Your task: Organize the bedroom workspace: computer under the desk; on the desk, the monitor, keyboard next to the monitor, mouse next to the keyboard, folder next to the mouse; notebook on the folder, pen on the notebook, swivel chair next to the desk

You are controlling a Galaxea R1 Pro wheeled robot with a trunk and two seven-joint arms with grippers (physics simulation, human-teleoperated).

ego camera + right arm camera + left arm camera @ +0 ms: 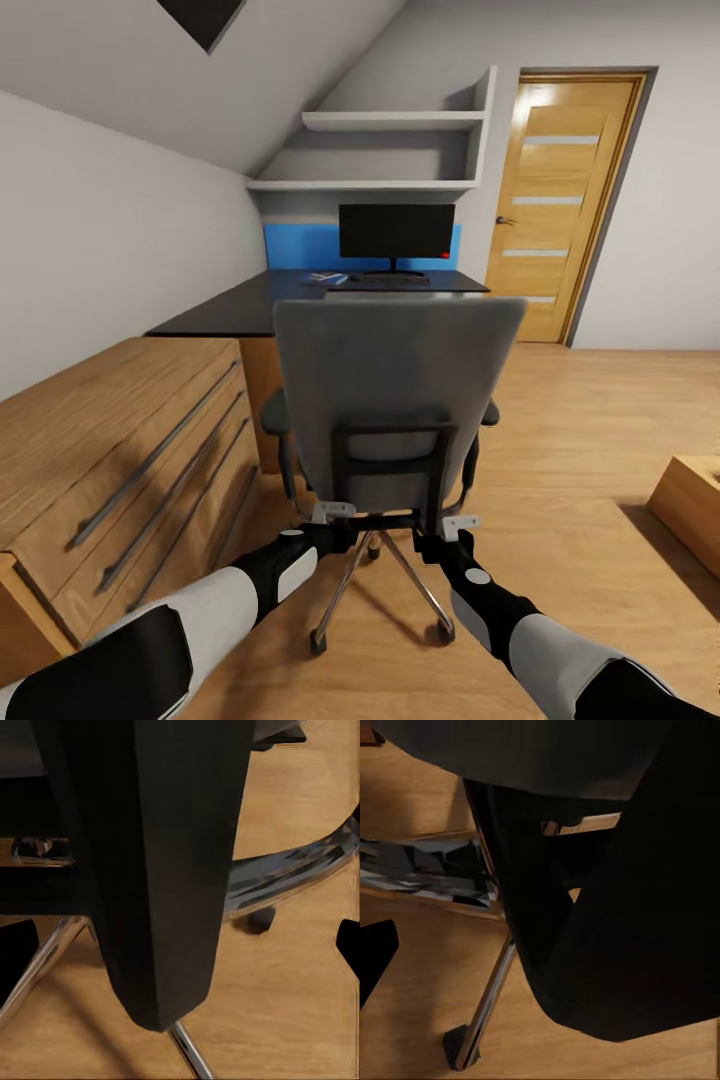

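The swivel chair point(395, 385) stands in mid-room with its tall grey back toward me, facing the desk point(225, 310). My left gripper point(335, 512) and right gripper point(458, 522) sit low at the chair's black back frame, above the chrome base. In the right wrist view a black frame strut point(165, 870) stands between the spread fingers point(15, 960). The left wrist view has one finger point(375, 960) wide of the dark frame point(600, 907). On the desk are the monitor point(397, 232), the keyboard point(390, 280) and the blue folder point(325, 277). The computer is hidden.
An oak drawer unit point(120, 450) with bar handles runs along my left, close to the left arm. A wooden door point(565, 200) is at the back right, and a low wooden box point(690, 500) is at the right edge. Open oak floor lies right of the chair.
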